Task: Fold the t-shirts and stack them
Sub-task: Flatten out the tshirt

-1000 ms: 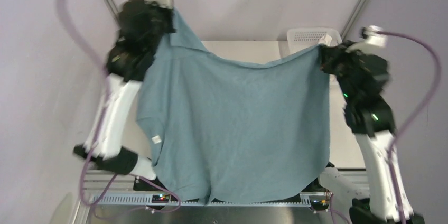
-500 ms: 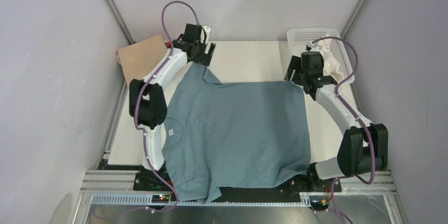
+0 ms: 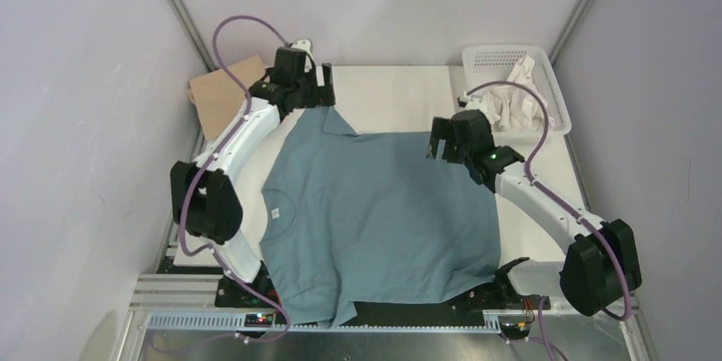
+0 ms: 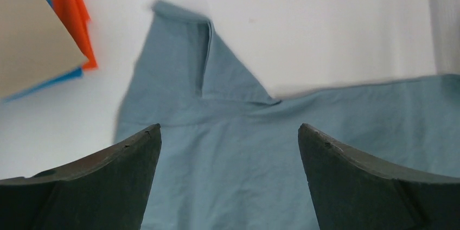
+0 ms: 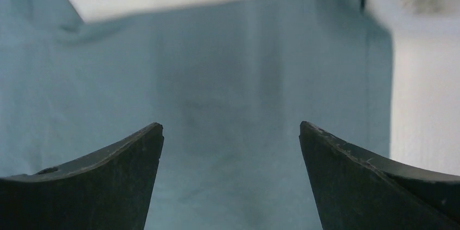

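Overhead, the slate t-shirt (image 3: 375, 216) lies spread flat on the table (image 3: 392, 93), its near sleeve (image 3: 328, 306) draped over the front edge: draw it fully on before folding. Left wrist: the left gripper (image 4: 228, 132) hangs released and empty above the far sleeve (image 4: 179, 62). Right wrist: the right gripper (image 5: 230, 129), likewise released, overlooks the hem corner (image 5: 374, 40); pinch edges only.

Bright even light — wrist views soft, blurred

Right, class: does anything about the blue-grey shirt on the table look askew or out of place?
Yes. The blue-grey shirt is not fully on the table: its near edge hangs past the table's front edge, and its far-left sleeve lies creased.
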Available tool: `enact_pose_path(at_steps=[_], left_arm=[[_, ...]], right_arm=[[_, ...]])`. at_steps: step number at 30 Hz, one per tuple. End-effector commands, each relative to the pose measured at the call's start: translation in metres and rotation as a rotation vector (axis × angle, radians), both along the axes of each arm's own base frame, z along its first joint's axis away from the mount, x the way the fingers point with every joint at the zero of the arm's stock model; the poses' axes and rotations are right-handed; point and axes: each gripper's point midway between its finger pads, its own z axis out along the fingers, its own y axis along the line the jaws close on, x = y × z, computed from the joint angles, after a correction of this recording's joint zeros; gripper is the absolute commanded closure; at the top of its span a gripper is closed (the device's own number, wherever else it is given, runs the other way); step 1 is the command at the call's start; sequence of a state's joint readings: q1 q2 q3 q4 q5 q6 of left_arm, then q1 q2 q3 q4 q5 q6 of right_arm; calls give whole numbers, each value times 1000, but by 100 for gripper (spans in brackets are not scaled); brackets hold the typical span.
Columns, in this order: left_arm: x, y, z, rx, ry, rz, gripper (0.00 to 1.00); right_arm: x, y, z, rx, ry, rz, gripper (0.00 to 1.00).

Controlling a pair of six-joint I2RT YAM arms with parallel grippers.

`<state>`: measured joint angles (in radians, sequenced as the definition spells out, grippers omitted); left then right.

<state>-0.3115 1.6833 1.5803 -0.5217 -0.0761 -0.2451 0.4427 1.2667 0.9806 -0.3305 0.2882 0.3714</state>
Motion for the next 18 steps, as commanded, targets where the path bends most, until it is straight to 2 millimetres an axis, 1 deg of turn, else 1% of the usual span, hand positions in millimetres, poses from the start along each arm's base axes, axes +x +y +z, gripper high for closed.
enact_pose_path(at_steps=[1,2,3,4,5,8,9,11,12,13,14,15,18], left_arm=[[3,-12,-57,-120,135,96,0],[7,-12,-70,-116,154,109,0],[10,-12,-75,-117,162,123,0],[16,-13,-85,-114,178,130,0],[21,-14,-89,-114,181,138,0],[42,-16,-108,-114,204,153,0],[45,-17,-111,-125,211,152,0],[53,-15,-125,-116,226,169,0],[58,-11,-124,-105,215,183,0],[60,-11,-130,-99,223,183,0],[61,-12,-133,-108,233,182,0],[61,-13,-141,-110,250,179,0],[60,-20,-158,-138,292,174,0]], right_arm=[[-15,18,-42,84,89,47,1],[-16,17,-52,83,104,44,1],[-17,18,-58,84,115,49,1],[-19,18,-69,74,141,49,1],[-21,17,-76,70,156,48,1],[-25,15,-101,54,215,38,1],[-27,13,-110,50,236,33,1],[-30,12,-120,55,258,28,1],[-31,12,-122,60,264,29,1],[-33,11,-128,58,276,24,1],[-34,9,-131,57,282,22,1],[-35,8,-135,56,291,17,1],[-36,6,-139,63,299,10,1]])
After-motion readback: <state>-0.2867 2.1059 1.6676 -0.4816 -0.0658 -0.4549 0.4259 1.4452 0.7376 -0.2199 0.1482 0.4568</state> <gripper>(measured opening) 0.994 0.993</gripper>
